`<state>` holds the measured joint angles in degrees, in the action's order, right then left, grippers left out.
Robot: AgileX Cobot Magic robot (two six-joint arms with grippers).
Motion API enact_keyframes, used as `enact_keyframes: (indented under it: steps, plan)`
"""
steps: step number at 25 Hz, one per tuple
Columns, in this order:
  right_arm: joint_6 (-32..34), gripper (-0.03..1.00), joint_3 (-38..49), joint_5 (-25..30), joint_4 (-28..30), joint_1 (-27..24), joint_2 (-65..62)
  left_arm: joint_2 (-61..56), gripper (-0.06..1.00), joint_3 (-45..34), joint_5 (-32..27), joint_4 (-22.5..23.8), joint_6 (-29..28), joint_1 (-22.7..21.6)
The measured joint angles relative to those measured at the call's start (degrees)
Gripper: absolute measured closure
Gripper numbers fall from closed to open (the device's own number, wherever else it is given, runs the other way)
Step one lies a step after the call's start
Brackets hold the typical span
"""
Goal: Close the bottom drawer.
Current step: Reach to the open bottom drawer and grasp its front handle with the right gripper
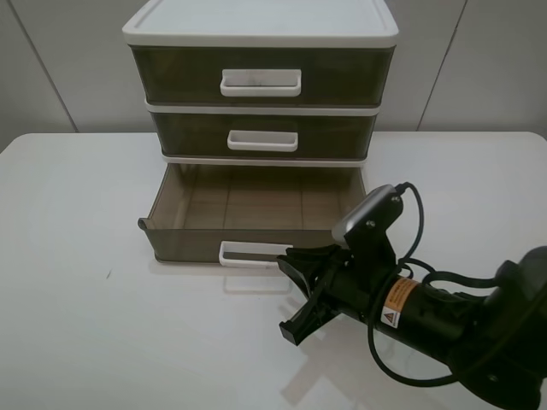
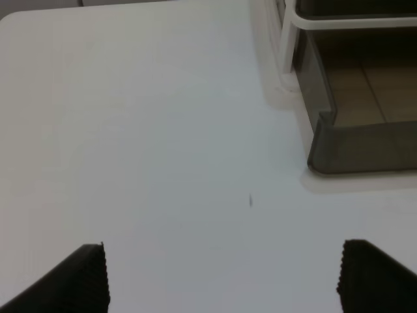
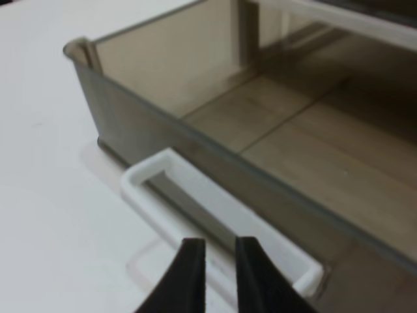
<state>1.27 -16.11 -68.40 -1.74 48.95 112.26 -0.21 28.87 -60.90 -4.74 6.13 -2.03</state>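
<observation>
The bottom drawer [image 1: 184, 243] is smoky-brown and stands pulled out of the white-framed unit [image 1: 256, 27], empty inside. Its small white loop handle [image 1: 253, 254] faces the front. My right gripper [image 1: 285, 261] is just right of and in front of the handle. In the right wrist view its black fingertips [image 3: 218, 264] are almost together, holding nothing, just short of the handle [image 3: 195, 189] and the drawer front [image 3: 146, 134]. My left gripper [image 2: 221, 277] is wide open over bare table, to the left of the drawer's corner [image 2: 361, 149]. The left arm is out of the exterior view.
The middle drawer [image 1: 262, 137] and the taller top drawer [image 1: 261, 79] are pushed in. The unit stands at the back middle of a white table [image 1: 85, 325]. The right arm's black body and cable [image 1: 427, 312] lie over the table's front right.
</observation>
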Motion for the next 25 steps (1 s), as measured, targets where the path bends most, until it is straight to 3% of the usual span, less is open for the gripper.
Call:
enact_keyframes:
  steps: [12, 18, 25]
  plan:
    - [-2.94, 0.95, -2.76, -0.38, -2.45, 0.0, 5.9, 0.0, 0.23, 0.0, 0.0, 0.0, 0.0, 0.0]
    - [-2.94, 0.95, -1.45, -0.47, 1.42, 0.0, 4.24, 0.0, 0.23, 0.0, 0.0, 0.0, 0.0, 0.0]
    - [-4.32, 0.95, -0.89, -0.53, 1.74, 0.0, 3.78, 0.0, 0.23, 0.0, 0.0, 0.0, 0.0, 0.0]
